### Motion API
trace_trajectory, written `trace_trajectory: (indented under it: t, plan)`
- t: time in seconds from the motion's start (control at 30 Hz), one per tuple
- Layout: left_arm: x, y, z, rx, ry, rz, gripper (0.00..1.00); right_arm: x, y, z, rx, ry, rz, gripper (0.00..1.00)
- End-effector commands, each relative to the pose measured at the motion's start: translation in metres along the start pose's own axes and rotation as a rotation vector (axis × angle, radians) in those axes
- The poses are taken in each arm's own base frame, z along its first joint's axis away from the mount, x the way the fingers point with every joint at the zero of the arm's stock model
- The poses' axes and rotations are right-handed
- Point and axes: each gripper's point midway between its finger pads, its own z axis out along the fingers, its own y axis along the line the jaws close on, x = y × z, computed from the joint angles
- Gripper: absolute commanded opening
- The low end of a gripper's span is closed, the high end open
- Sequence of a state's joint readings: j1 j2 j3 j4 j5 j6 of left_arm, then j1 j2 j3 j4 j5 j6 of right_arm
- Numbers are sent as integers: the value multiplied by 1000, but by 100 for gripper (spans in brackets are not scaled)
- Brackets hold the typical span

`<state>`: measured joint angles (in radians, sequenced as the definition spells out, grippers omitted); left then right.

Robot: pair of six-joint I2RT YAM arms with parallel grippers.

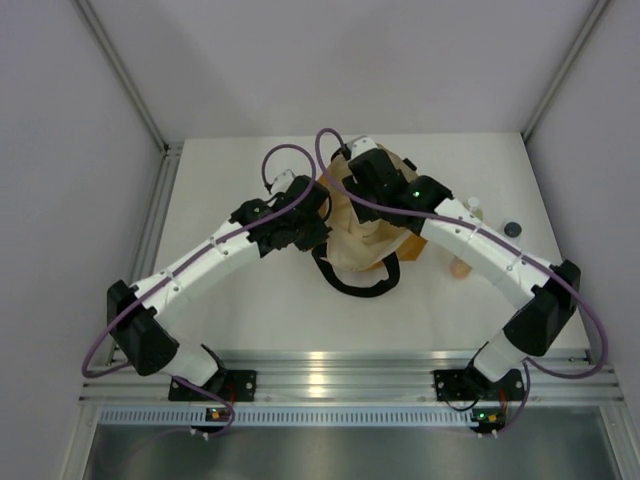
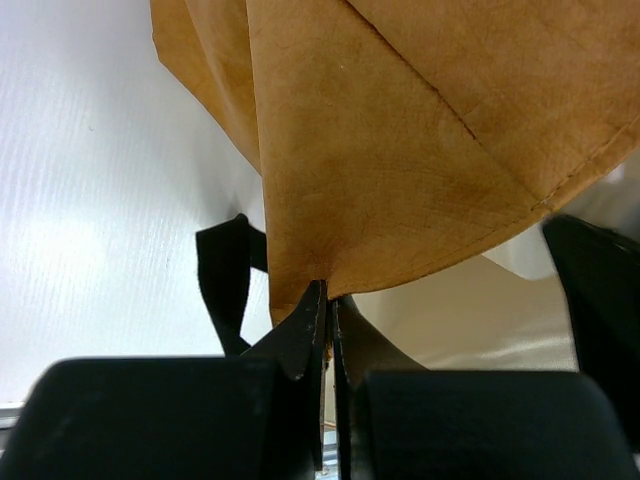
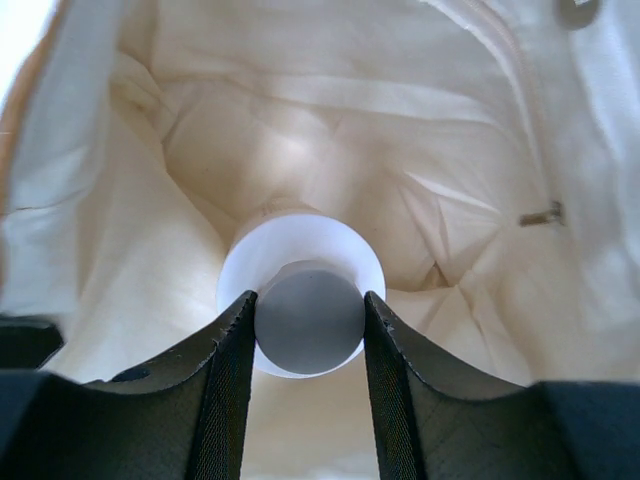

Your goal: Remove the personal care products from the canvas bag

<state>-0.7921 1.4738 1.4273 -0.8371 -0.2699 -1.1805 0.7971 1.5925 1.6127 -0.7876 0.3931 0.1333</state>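
Right pincer point(image 3: 310, 322) is gripping the grey cap of a white round plastic bottle point(image 3: 300, 240) inside the tan canvas tote bag point(image 2: 400, 150), against its cream lining point(image 3: 300, 110); the bottle's body is mostly hiding behind the cap. Left pincer point(image 2: 328, 300) is pinching the bag's hem tight over the white tabletop point(image 2: 90, 180), with a black strap handle point(image 2: 225, 280) dangling beside it.

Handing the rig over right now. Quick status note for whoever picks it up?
Left gripper: shut on the edge of the canvas bag.
Right gripper: inside the bag, shut on a white container with a grey end.
On the table, right of the bag: pale bottle with white cap, dark-capped container, and orange bottle partly hidden by the right arm.
Done: three items out.
Left: lift the white container out and set it down. Nothing else shows inside the bag.
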Motion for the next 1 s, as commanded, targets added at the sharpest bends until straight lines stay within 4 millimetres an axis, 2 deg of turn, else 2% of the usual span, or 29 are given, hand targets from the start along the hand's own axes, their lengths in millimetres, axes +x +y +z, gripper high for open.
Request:
trace_trajectory:
  t: [0.0, 0.57, 0.83, 0.97]
  plan:
    - [-5, -17, -1, 45, -9, -37, 0, -60, -17, -68, 1, -210, 65, 0]
    - [-4, -19, 6, 33, -8, -60, 0, -88, -30, -164, -45, -297, 62, 0]
    - [-4, -19, 7, 28, -11, -65, 0, -88, -33, -195, -79, -332, 73, 0]
    - [-4, -18, 9, 20, -16, -68, 0, -82, -37, -202, -79, -330, 82, 0]
